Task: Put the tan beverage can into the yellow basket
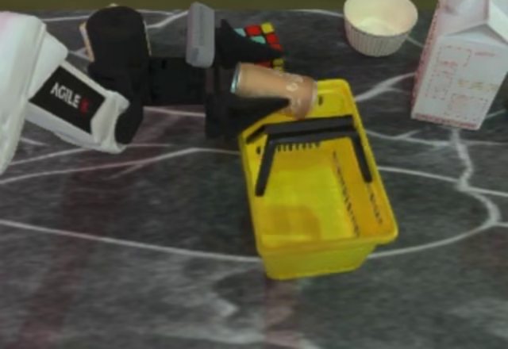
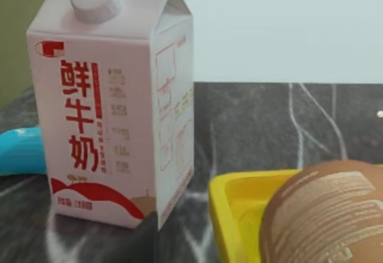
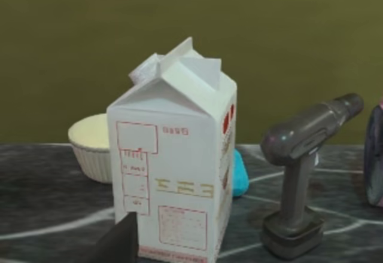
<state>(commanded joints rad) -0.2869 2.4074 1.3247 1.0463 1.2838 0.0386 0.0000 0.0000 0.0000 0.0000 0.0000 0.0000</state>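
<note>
The tan beverage can (image 1: 274,87) lies on its side in the air over the far left corner of the yellow basket (image 1: 373,242), dark top towards my left arm. My left gripper (image 1: 270,82) reaches in from the left and is open around the can, one black finger on each side. In the left wrist view the can (image 2: 326,215) fills the near corner above the basket's yellow rim (image 2: 239,203). The basket's black handles (image 1: 313,131) are folded across its far half. My right arm is outside the top view; only a dark sliver of my right gripper (image 3: 122,245) shows.
A white and red milk carton (image 1: 464,55) stands right of the basket at the back. A white bowl (image 1: 380,20) sits behind it. A colourful puzzle cube (image 1: 266,36) lies behind my left gripper. The right wrist view shows a grey drill (image 3: 302,173) and a blue object (image 3: 239,173) past the carton.
</note>
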